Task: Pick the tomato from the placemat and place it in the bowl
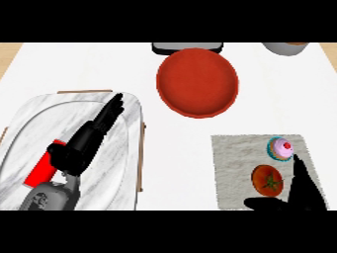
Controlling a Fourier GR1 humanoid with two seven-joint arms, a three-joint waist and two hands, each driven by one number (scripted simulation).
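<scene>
the white counter [76, 69] fills nearly all i can see below me, with a strip of wood showing at its far corners. on my left lies a big marble tray [32, 128], and my left hand [80, 148] hangs over it with its fingers straight and released, pointing away from me toward the tray's far edge. a flat red thing [41, 170] peeks out from under that hand on the tray; i cannot tell what it is.

further out, near the middle of the counter, sits the red bowl [198, 82], with nothing in it. behind it, at the far edge, is a dark object [187, 47] that is mostly cut off, and off to the far right a grey vessel [284, 48], also cut off.

on my right is the pale placemat [236, 158]. my right hand [295, 195] comes in over its near edge, fingers straight and pointing away, thumb stretched to the left, grasping nothing. the tomato [268, 180] rests on the placemat just beside those fingers, to their left and above the thumb; i cannot tell whether they touch it. a small cupcake [280, 147] with pink top stands on the placemat just beyond the tomato.
</scene>
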